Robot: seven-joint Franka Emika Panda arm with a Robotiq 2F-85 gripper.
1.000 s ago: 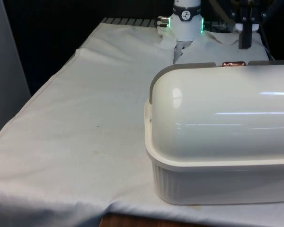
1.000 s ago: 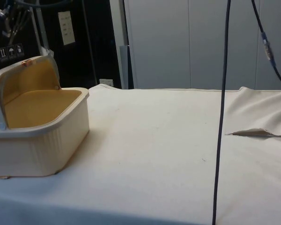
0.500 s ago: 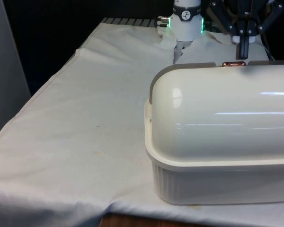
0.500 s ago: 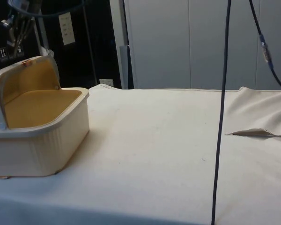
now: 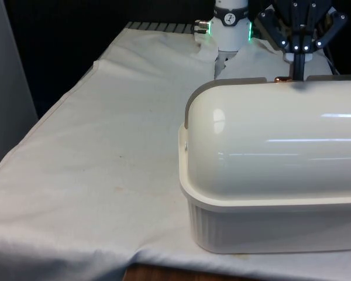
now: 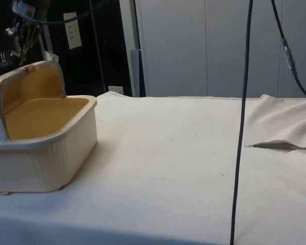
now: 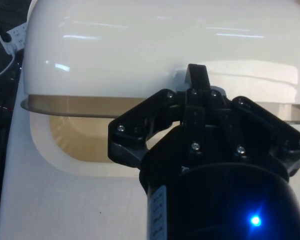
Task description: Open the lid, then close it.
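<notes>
Bread box [image 5: 269, 231] in cream plastic sits at the lower right of the front view, on the white cloth [image 5: 105, 164], with its back to that camera. In the side view it stands at the left edge of the frame, with its mouth facing into the picture. Its rounded lid [image 5: 269, 140] is rolled back over the top, so the box stands open. The side view shows the yellow inside [image 6: 41, 115] and the lid's grey-edged rim raised above it.

On that raised rim is a small copper handle [image 5: 282, 78], near the top of the front view. The black gripper [image 5: 298, 69] comes down right at the rim, just beside the handle and a little toward the frame's right. In the side view it hangs in the upper left corner, directly above the handle.

From the wrist view the two fingers [image 7: 197, 80] look drawn together into one narrow tip, which lies against the lid's edge. The tip covers the spot, so I cannot tell whether the handle is pinched between them or only touched.

Elsewhere, a dark cable [image 6: 242, 127] hangs straight down through the middle right of the side view. A fold in the cloth [image 6: 278, 145] lies at that frame's right edge.
</notes>
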